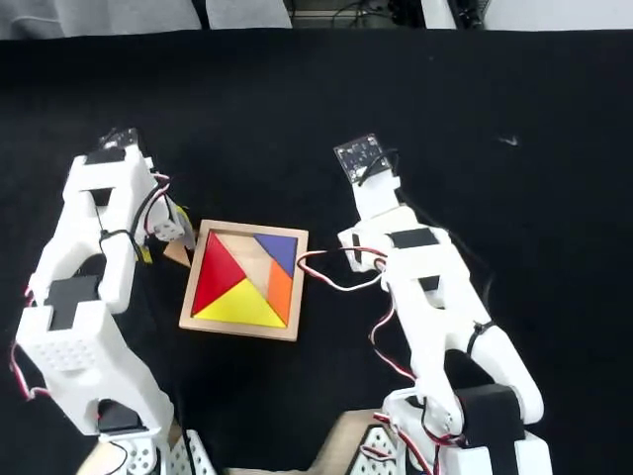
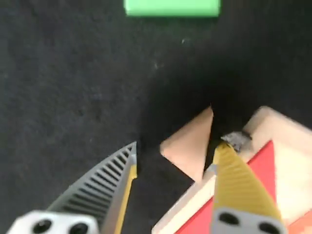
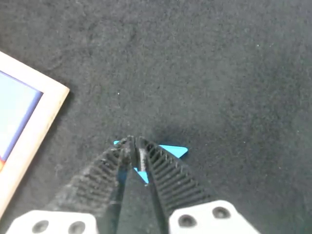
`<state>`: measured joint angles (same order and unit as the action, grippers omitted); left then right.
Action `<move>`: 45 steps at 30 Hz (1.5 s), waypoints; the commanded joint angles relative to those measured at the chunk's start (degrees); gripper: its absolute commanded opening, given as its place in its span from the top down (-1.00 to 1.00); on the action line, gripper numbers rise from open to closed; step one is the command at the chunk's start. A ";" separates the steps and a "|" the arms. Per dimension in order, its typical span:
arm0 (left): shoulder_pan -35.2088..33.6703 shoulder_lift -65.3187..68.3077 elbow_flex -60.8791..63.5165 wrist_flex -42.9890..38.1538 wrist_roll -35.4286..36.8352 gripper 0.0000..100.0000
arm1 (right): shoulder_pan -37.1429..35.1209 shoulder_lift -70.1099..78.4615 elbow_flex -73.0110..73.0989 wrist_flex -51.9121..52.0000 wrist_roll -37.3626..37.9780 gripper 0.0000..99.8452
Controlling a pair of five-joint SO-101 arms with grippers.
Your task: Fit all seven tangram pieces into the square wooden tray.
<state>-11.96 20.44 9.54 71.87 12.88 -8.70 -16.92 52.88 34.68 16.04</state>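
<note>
Tray [image 1: 237,330] sits on the black cloth [image 1: 495,198] between the two arms, four pieces in it, all flat. Yellow triangle [image 1: 240,307] fills the near side, long edge along the near rim. Red triangle [image 1: 216,275] is against the rim on the left arm's side, touching the yellow one. Orange piece [image 1: 281,293] is against the opposite rim, also touching yellow. Blue triangle [image 1: 278,249] takes the far corner on that same side, just above the orange. Between red and blue the tray floor [image 1: 252,259] is bare wood. Left gripper [image 2: 176,148] is at the tray's far corner on the left arm's side, jaws spread and gripping nothing. They straddle a tan triangle [image 2: 192,136] lying on the cloth just outside the rim: one finger [image 2: 117,168] on the cloth side, the other over the tray edge by the red triangle. Can't tell if either finger touches the tan triangle. Right gripper [image 3: 134,144] is farther out on the cloth, beyond the tray's far corner on its own side, fingers shut on nothing above a cyan piece [image 3: 171,150] lying on the cloth, near the tray but apart from it. Farthest out past the tan triangle: a green piece [image 2: 171,7] on the cloth, well apart from the tray
</note>
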 commanded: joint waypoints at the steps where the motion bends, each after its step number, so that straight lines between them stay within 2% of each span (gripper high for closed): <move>1: 0.13 -0.62 1.63 -3.96 1.67 0.51 | 0.44 -0.13 -1.45 -0.53 0.44 0.98; 30: 1.01 -0.26 2.33 -5.98 1.67 0.51 | 0.53 -0.22 -1.45 -0.53 0.44 0.98; 37: 1.10 -0.26 2.33 -5.80 1.67 0.79 | 0.53 -0.22 -1.54 -0.53 0.44 0.98; 45: 1.27 -0.26 3.12 -2.81 1.49 0.79 | 0.44 -0.13 -1.54 -0.53 0.44 0.98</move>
<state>-11.43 20.53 11.74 67.03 14.11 -8.70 -16.92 52.88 34.68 16.04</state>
